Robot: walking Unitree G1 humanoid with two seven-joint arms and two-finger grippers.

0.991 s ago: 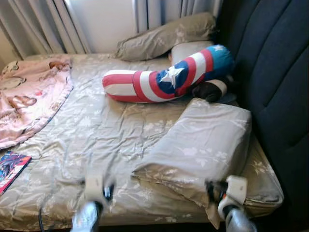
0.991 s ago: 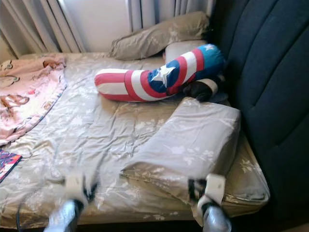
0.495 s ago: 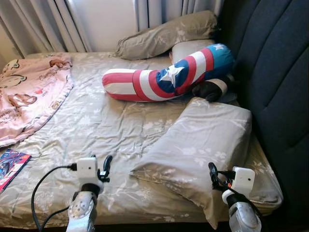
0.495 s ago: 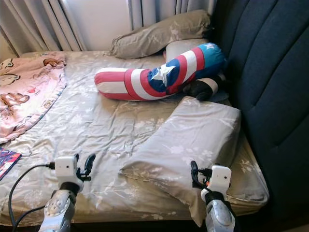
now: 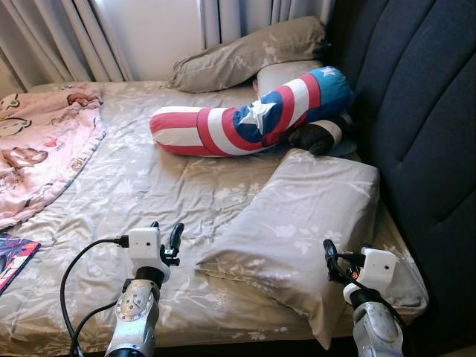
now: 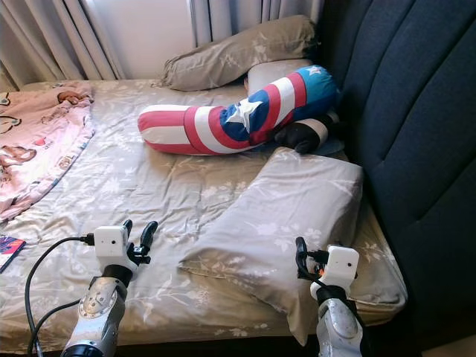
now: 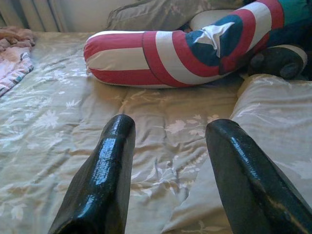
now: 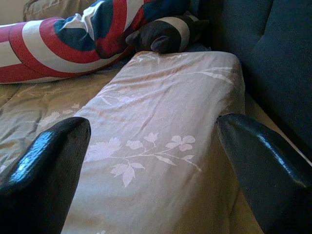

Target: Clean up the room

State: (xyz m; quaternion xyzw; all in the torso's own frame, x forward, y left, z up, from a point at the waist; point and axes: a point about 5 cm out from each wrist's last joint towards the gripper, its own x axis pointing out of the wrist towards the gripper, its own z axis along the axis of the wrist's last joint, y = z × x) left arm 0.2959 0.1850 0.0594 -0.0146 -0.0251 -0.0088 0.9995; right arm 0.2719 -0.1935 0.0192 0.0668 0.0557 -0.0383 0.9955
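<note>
A grey floral pillow [image 5: 305,216] lies askew on the near right of the bed, one end against the dark headboard. My right gripper [image 5: 335,262] hovers at its near edge, wide open, with the pillow [image 8: 161,126] spread between and beyond its fingers. My left gripper [image 5: 166,236] is open over the bare sheet, just left of the pillow's near corner [image 7: 273,146]. Farther back lies a red, white and blue star bolster [image 5: 245,115], with a dark plush toy [image 5: 318,135] tucked under its blue end.
A second grey pillow [image 5: 245,50] leans at the bed's far side under the curtains. A pink blanket [image 5: 37,145] covers the left of the bed, and a colourful book [image 5: 11,256] lies near the left edge. The padded headboard [image 5: 424,111] walls the right.
Both arms have risen from the lower edge of the view and come forward over the bed. The left gripper has moved right, towards the pillow's corner. The camera has shifted slightly.
</note>
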